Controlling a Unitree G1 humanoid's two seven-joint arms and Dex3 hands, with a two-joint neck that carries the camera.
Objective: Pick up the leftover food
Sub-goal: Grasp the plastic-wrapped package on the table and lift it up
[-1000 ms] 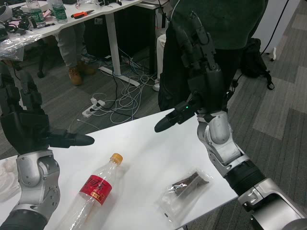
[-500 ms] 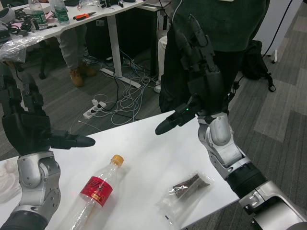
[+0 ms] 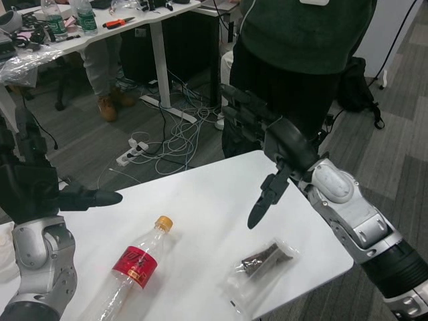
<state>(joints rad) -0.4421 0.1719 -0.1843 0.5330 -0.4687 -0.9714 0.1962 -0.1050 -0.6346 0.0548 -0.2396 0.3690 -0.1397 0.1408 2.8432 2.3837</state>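
Observation:
The leftover food [image 3: 260, 258] is a dark brown chunk inside a clear plastic bag [image 3: 251, 275], lying on the white table [image 3: 200, 200] near its front right edge. My right hand [image 3: 271, 144] hovers open above the table's back right part, fingers spread and pointing left, its thumb hanging down toward the bag. It touches nothing. My left hand [image 3: 37, 184] is raised open at the far left, above the table's left side, holding nothing.
An empty clear plastic bottle [image 3: 134, 267] with a red label and orange cap lies left of the bag. A person in a dark green top [image 3: 301, 40] stands just behind the table. Crumpled white paper [image 3: 10, 251] lies at the far left edge. Cables cover the floor beyond.
My right hand has tipped forward and down from upright, its fingers now pointing left and its thumb lowered toward the bag. My left hand has drifted slightly left.

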